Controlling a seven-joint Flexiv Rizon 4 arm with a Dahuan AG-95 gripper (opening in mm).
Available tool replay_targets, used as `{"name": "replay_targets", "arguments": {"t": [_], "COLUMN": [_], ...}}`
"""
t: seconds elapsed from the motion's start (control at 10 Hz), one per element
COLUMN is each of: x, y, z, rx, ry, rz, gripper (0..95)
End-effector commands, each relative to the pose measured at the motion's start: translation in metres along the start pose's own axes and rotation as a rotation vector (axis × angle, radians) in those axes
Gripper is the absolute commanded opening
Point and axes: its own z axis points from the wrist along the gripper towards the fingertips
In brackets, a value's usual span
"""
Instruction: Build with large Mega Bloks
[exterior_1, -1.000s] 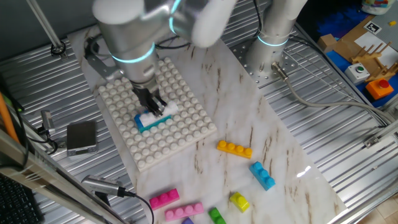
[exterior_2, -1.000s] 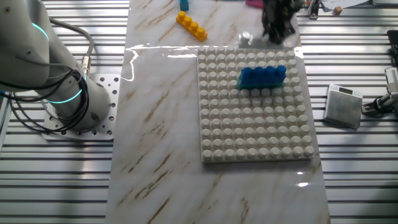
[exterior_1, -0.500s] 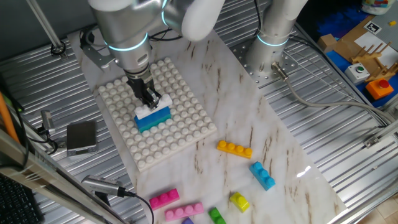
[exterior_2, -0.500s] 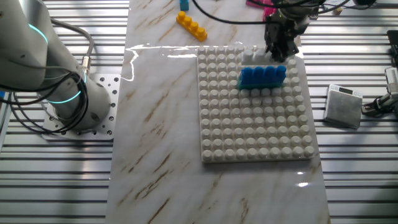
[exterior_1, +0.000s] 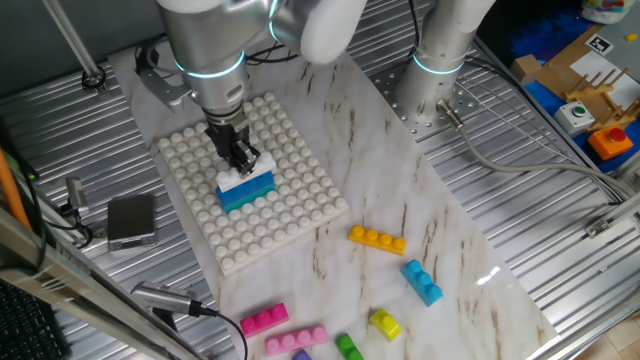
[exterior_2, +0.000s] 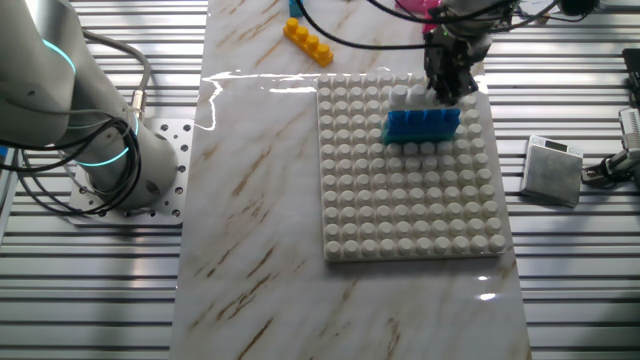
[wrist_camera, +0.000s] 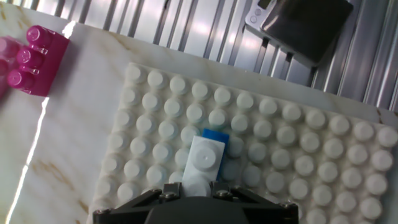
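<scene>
Ribbed metal decking (exterior_1: 560, 230) surrounds a long marble-patterned slab (exterior_1: 400, 200) that serves as the work surface. At the left edge of one fixed view, a small grey square device (exterior_1: 131, 219) with a cable lies on the decking. Just right of it sits a white studded plastic baseplate (exterior_1: 290, 215) on the slab. Over the plate, the silver robot arm (exterior_1: 205, 45), ringed with a teal light, reaches straight down, wrist vertical. Its black two-finger gripper (exterior_1: 239, 160) is closed narrowly on a white plastic studded brick (exterior_1: 240, 180), which is held just above a blue elongated studded brick (exterior_1: 248, 192) stacked on a teal one on the plate. In the hand view the white brick (wrist_camera: 204, 163) lies lengthwise between the fingers, with the blue one (wrist_camera: 216, 138) peeking out beyond it.

Farther right on the slab lie loose blocks: a pink brick (exterior_1: 263, 319), a paler pink brick (exterior_1: 295, 338), a green block (exterior_1: 347, 346), a yellow block (exterior_1: 385, 323), an orange four-stud brick (exterior_1: 377, 240) and a light blue brick (exterior_1: 422, 281). The arm's silver base column (exterior_1: 440, 50) stands at the slab's far end. At the far right, cardboard pieces (exterior_1: 570, 70) and a blue bin (exterior_1: 550, 100) sit beyond the decking.
</scene>
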Motion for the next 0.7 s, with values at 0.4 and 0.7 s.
{"name": "replay_targets", "arguments": {"t": [0.4,0.7], "x": [0.0002,0.0008], "y": [-0.0025,-0.0054], "z": [0.0065,0.0113], "rx": [0.005,0.005], "ry": [-0.012,-0.021], "rz": [-0.008,0.009], "gripper": [0.0,0.0]}}
